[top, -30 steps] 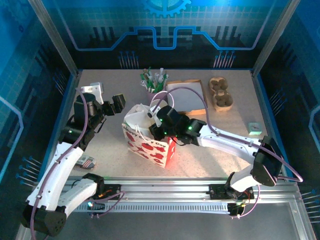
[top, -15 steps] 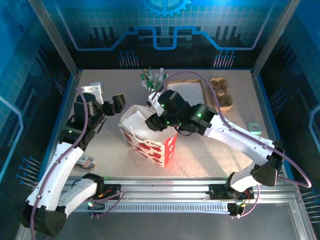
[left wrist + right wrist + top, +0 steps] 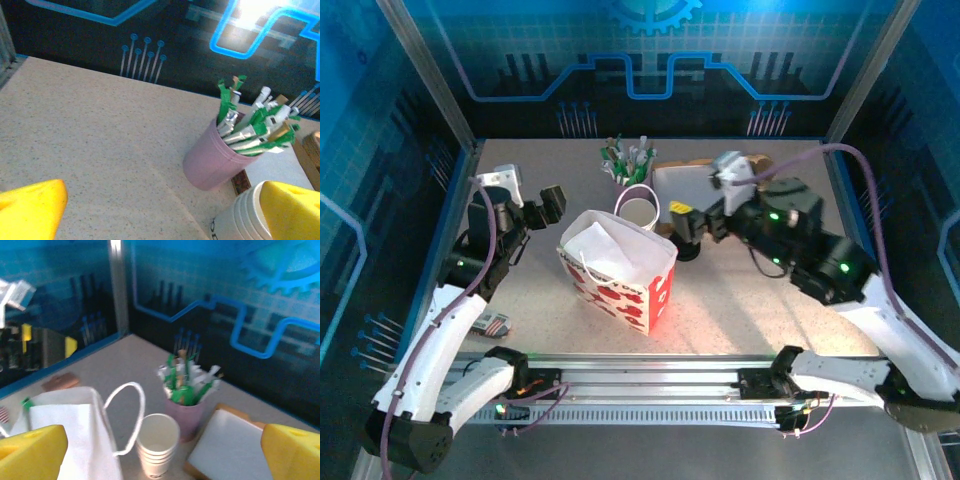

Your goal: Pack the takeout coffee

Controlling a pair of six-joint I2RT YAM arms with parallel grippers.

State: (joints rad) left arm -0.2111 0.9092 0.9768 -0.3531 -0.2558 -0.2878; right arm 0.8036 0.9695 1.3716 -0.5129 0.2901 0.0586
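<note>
Right gripper (image 3: pixel 161 452): yellow pads spread wide, holding nothing, high up to the right of the bag and facing the cup stack.
Left gripper (image 3: pixel 160 210): also spread wide and empty, off the bag's left side.
Gift bag: white paper gift bag with red print (image 3: pixel 618 275), upright with its mouth open, mid-table.
Takeout coffee: black cup, standing on the table just right of the bag.
Neighbours: stack of nested white paper cups (image 3: pixel 157 442) just beside the bag's white cord handle (image 3: pixel 141 402); pink cup of green-white sticks (image 3: pixel 186 412) close behind.
Risk one: a finger snagging the handle loop would drag or topple the light bag.
Risk two: a low sweep would knock over the stack or the sticks.
</note>
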